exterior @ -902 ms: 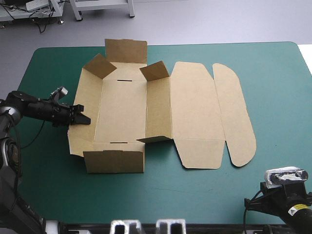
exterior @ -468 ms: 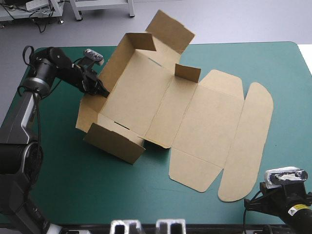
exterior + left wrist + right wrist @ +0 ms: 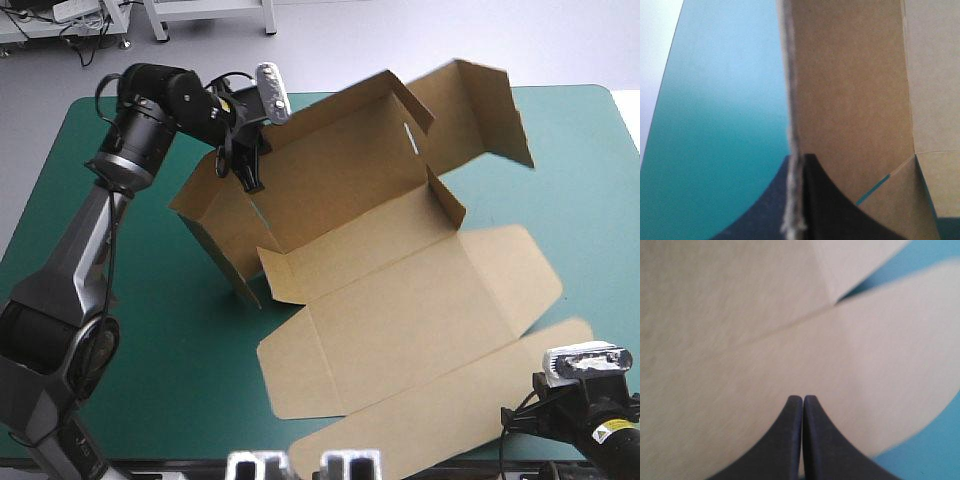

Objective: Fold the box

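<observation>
While the left pincer (image 3: 249,176) gripped a raised wall of the box (image 3: 350,190), its black fingers were all but closed, with the raw edge of the board sandwiched between them. The right pincer (image 3: 803,399) was fully closed on nothing, its tips meeting over flat brown board. The box stood tipped up toward the far left of the tabletop (image 3: 160,380), its tray walls partly raised. Its lid panels lay flat and reached toward the near right corner. To do this step well, I would keep the grip close to the crease and swing the wall slowly. The idle right pincer could press the flat panels down, since the teal-green cover looked smooth enough to let the board slide. Beyond the far edge lay pale grey floor (image 3: 420,40).
</observation>
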